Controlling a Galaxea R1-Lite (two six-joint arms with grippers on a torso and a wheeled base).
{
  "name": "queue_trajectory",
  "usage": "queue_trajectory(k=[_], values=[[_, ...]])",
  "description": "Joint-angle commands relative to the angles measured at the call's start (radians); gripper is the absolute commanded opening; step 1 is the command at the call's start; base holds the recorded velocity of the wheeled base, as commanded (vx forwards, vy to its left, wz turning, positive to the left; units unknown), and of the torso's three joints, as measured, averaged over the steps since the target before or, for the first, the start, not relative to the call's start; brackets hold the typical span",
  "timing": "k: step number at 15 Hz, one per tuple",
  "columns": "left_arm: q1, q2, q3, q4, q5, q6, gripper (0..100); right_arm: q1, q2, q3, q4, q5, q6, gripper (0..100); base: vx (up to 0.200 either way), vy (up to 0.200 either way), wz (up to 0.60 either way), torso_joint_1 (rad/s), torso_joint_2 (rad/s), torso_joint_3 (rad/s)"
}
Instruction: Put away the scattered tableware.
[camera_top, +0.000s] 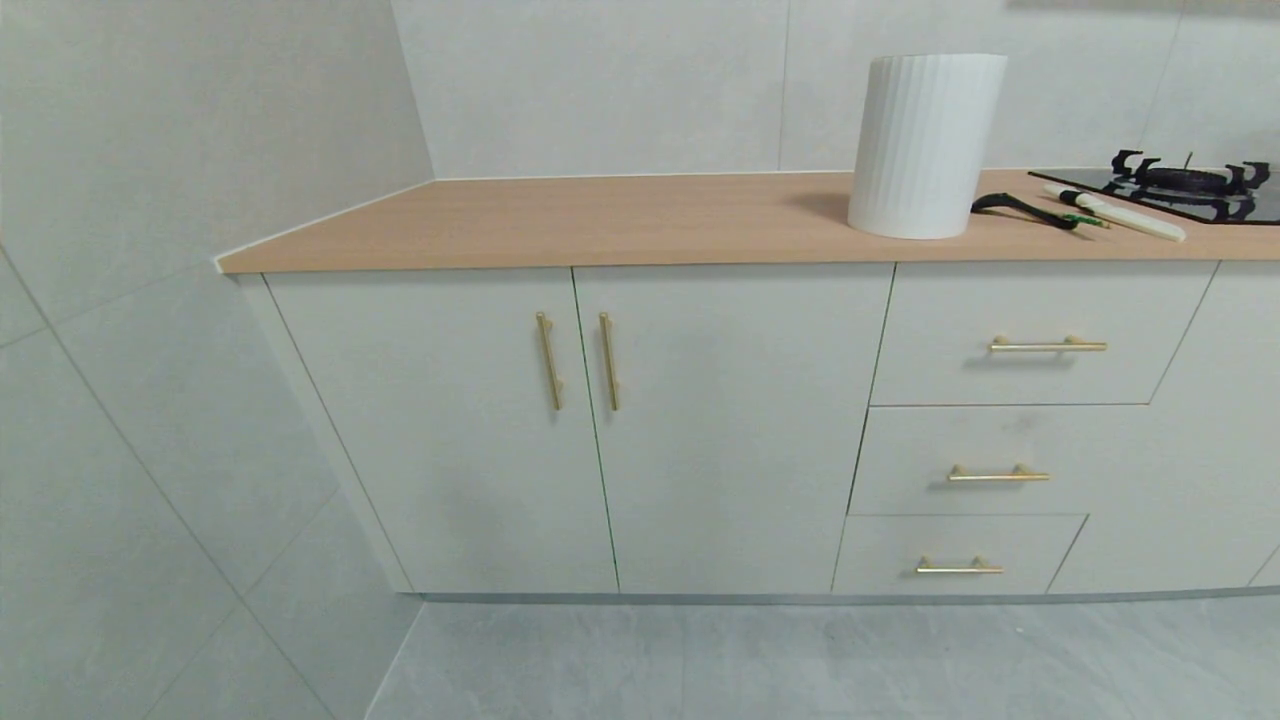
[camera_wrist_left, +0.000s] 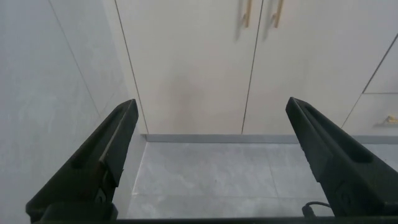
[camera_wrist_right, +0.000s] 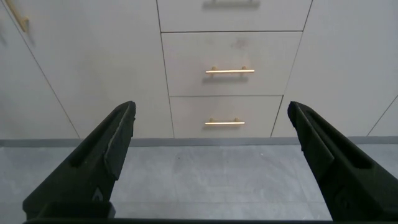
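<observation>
Tableware: cream-handled utensil (camera_top: 1115, 212) and black-handled utensil (camera_top: 1025, 208), flat on the counter (camera_top: 600, 215), just beside the white ribbed holder (camera_top: 925, 145), towards the hob (camera_top: 1190, 185). Long axes run roughly along the counter's front edge.

Left gripper (camera_wrist_left: 211, 107): fingers wide apart, empty, low before the cupboard doors (camera_wrist_left: 186, 62).

Right gripper (camera_wrist_right: 211, 107): fingers wide apart, empty, low before the drawers (camera_wrist_right: 230, 62).

Relation: tableware lies well above and beyond both sets of fingers. Right arm judged nearer, the drawers sitting beneath it.
</observation>
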Motion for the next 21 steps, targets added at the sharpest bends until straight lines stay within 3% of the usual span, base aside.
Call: queue_trajectory(k=[1, 13, 21], values=[[-0.001, 0.000, -0.001, 0.000, 0.001, -0.001, 100, 0.000, 0.002, -0.001, 0.001, 0.000, 0.000, 100, 0.000, -0.200, 0.00, -0.002, 0.00, -0.002], [0.001, 0.000, -0.001, 0.000, 0.001, 0.001, 100, 0.000, 0.002, -0.001, -0.001, 0.000, 0.007, 100, 0.000, -0.200, 0.00, 0.003, 0.00, 0.003], [0.001, 0.000, -0.001, 0.000, 0.001, 0.001, 100, 0.000, 0.002, -0.001, -0.001, 0.000, 0.007, 100, 0.000, 0.000, 0.00, 0.000, 0.00, 0.000]])
